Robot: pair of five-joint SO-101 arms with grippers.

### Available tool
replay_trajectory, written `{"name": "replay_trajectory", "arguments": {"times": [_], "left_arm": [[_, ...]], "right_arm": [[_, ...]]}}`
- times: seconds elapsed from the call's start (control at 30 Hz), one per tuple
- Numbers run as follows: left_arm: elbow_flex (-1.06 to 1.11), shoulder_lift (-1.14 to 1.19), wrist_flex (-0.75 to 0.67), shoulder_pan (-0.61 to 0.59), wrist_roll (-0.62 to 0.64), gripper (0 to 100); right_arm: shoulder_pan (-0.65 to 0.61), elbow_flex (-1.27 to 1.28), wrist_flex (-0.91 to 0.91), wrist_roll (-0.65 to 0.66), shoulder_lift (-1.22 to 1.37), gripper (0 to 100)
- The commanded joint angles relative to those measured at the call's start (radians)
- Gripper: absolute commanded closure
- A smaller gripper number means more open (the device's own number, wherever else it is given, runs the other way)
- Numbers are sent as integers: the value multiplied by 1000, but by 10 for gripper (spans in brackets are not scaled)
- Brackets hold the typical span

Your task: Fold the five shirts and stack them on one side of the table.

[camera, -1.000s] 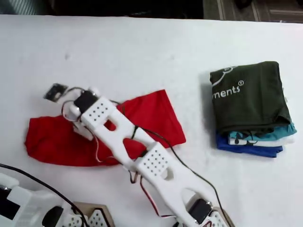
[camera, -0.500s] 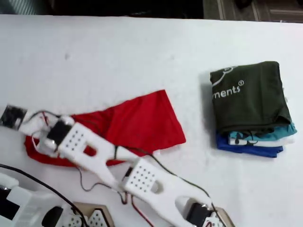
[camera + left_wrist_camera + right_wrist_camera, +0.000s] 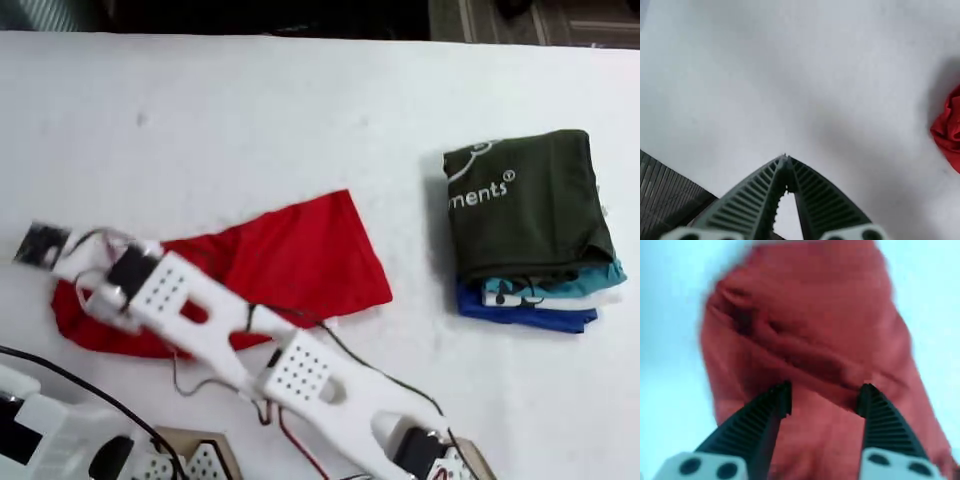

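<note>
Hovering over the red shirt (image 3: 290, 255), my right tool (image 3: 825, 395) has its fingers spread apart, the crumpled end just beneath them (perhaps touching). My left tool (image 3: 786, 165) is pressed together above bare counter (image 3: 790, 75); the folded stack (image 3: 525, 225) lies well apart from both.

place: probably a robotics lab | cues: white table (image 3: 300, 100), printed arm (image 3: 300, 370), loose cable (image 3: 50, 366)
</note>
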Motion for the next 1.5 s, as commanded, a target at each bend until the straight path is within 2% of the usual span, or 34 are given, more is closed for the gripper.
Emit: {"name": "replay_trajectory", "arguments": {"times": [0.0,0.13,0.33,0.47,0.6,0.8,1.0,1.33,1.47], "left_arm": [[-29,-44,-8,-1,-6,972],[-29,-48,5,33,2,972],[-29,-48,68,128,8,972],[-29,-44,86,263,94,972],[-12,-39,75,443,109,972],[157,-39,-72,654,172,972],[288,-39,-141,702,172,972],[331,-38,-150,743,167,972],[318,39,-150,745,166,972]], "right_arm": [[70,-63,150,2,-93,774],[166,-60,142,0,-151,775],[239,-57,143,0,-225,773],[357,-55,143,0,-203,776],[479,-55,143,6,-142,776],[604,-55,145,8,-35,776],[657,-40,145,9,-10,776],[662,298,145,8,-222,776],[665,390,140,8,-243,776]]}}
